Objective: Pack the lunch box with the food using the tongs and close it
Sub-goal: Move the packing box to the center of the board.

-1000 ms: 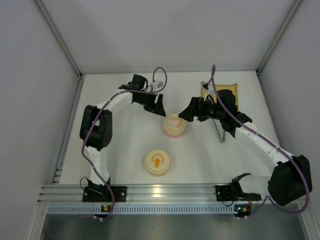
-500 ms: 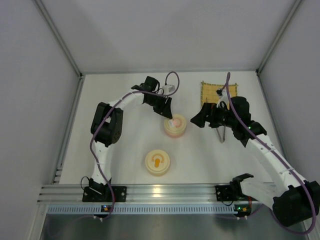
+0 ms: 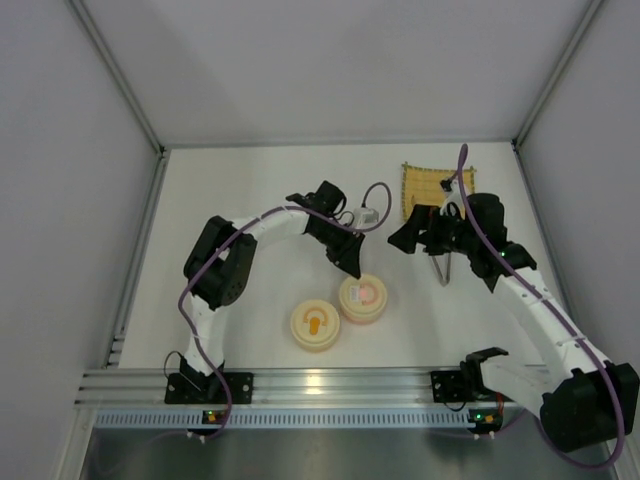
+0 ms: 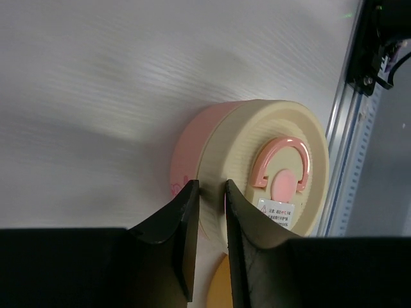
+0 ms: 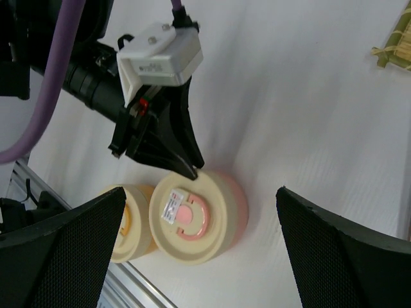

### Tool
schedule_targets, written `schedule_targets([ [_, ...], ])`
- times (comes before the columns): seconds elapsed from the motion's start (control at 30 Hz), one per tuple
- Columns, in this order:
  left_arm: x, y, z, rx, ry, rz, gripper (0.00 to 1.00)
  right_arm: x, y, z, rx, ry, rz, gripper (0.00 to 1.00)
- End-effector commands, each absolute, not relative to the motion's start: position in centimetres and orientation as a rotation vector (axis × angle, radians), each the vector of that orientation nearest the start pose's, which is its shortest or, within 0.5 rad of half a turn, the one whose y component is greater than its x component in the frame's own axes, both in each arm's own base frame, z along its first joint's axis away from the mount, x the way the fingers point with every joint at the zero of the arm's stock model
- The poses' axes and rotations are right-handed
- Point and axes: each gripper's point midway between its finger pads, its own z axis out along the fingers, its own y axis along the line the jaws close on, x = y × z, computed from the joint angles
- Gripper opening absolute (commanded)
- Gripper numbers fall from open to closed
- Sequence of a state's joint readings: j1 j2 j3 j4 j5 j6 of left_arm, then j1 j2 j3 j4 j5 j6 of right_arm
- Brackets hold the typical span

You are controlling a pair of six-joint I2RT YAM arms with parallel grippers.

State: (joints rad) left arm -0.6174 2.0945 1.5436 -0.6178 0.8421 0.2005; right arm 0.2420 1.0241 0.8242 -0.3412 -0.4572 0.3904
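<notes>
The lunch box [image 3: 363, 298] is a pink bowl under a cream lid with a pink handle [image 4: 279, 176], standing closed on the table. My left gripper [image 3: 352, 266] touches its far rim; its fingers [image 4: 186, 212] are nearly closed, with only a slim gap and nothing in it. From the right wrist view, that fingertip rests on the lid's edge [image 5: 192, 168]. My right gripper [image 3: 405, 237] hovers wide open to the box's far right, holding nothing. The silver tongs [image 3: 441, 264] lie on the table under the right arm. No food shows.
A second closed box [image 3: 315, 325] with a cream lid and orange handle stands just left of the pink one, almost touching it [image 5: 122, 221]. A yellow woven mat [image 3: 430, 183] lies at the back right. The aluminium rail [image 3: 330, 385] runs along the near edge.
My left gripper swung toward the near edge and narrowed its jaws. The pink box slid with it to beside the orange-handled one. My right gripper drew back to the right.
</notes>
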Motion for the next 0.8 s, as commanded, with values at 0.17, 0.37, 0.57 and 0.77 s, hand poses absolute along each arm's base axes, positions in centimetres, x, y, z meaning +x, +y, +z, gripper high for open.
schedule_targets([
  [0.17, 21.0, -33.4, 4.1, 1.487, 2.459, -1.209, 0.24, 27.9, 15.4, 20.4, -0.115, 2.154, 0.854, 0.99],
  [0.37, 20.5, -33.7, 4.4, 1.509, 2.449, -1.211, 0.26, 28.1, 15.4, 20.5, -0.116, 2.15, 0.855, 0.99],
  [0.57, 22.7, -34.1, 8.0, 1.401, 2.397, -1.215, 0.65, 28.2, 15.3, 20.9, -0.127, 2.138, 0.848, 0.99],
  [0.77, 28.3, -32.6, 18.5, 1.16, 2.211, -1.238, 0.98, 28.5, 15.0, 21.4, -0.139, 2.13, 0.824, 0.99],
])
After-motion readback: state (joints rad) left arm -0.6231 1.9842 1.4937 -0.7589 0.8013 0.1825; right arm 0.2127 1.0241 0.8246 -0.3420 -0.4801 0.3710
